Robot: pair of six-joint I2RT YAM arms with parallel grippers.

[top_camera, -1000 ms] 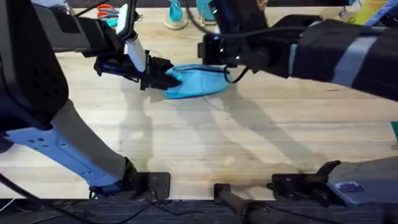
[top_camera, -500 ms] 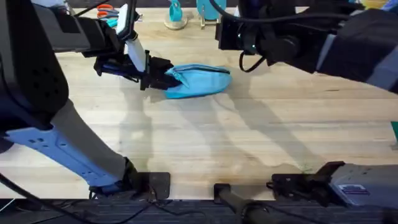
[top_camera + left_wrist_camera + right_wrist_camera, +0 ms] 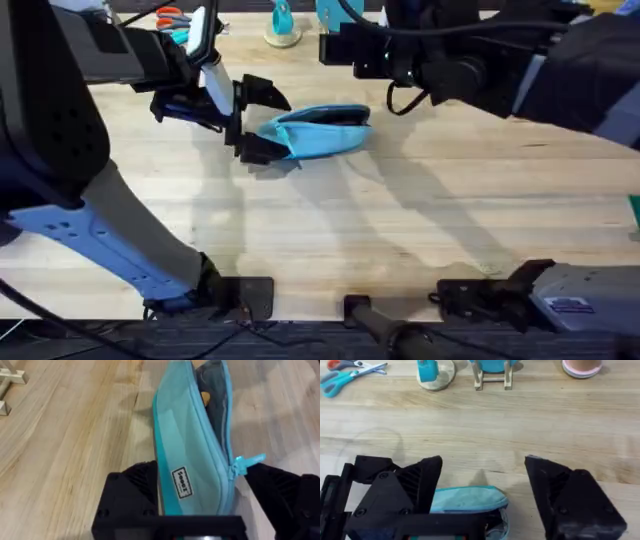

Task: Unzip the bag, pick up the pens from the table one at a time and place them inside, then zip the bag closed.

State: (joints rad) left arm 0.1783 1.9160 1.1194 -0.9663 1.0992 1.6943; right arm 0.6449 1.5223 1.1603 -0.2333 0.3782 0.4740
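Both end effectors are gaping open, the left straddling the light blue fabric pouch's end on the pale wooden counter, the right hovering above.

Your overhead looks down and forward over the table; both wrist cameras sit close, seemingly sharing the bag with it.
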